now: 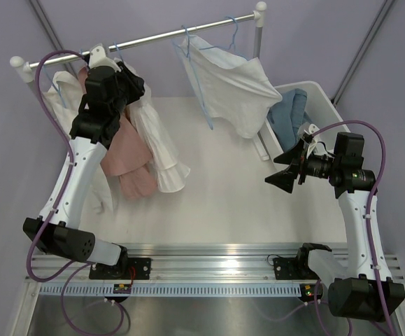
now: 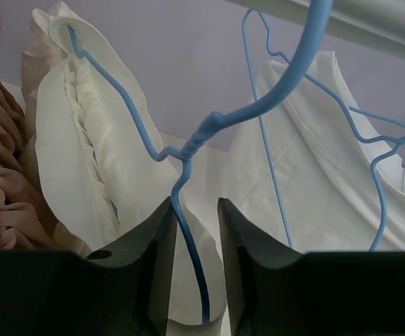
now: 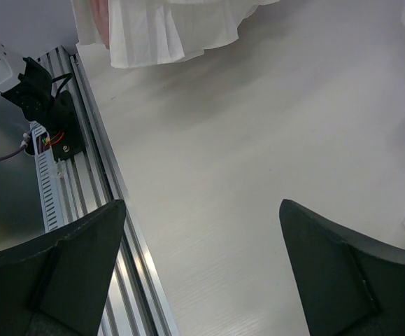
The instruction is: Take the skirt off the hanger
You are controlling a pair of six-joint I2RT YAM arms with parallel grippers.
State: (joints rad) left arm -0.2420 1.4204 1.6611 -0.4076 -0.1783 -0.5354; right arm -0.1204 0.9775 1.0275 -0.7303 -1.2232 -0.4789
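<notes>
A cream-white skirt (image 1: pixel 159 147) with a gathered waistband (image 2: pixel 83 150) hangs from a blue wire hanger (image 2: pixel 188 150) at the left end of the rail. My left gripper (image 1: pixel 122 78) is up by the rail. One shoulder arm of the hanger runs between its jaws (image 2: pixel 194 203). The wire lies against the left finger (image 2: pixel 153 241), and a gap stays between it and the right one, so nothing is clamped. My right gripper (image 1: pixel 286 171) hovers over the table at the right with its jaws wide apart (image 3: pixel 202 210) and nothing between them.
A pink ruched garment (image 1: pixel 129 157) hangs next to the skirt. A white top (image 1: pixel 233 80) on another blue hanger (image 2: pixel 272 140) hangs further right on the rail (image 1: pixel 160 36). A white bin (image 1: pixel 326 94) with blue cloth stands at the back right.
</notes>
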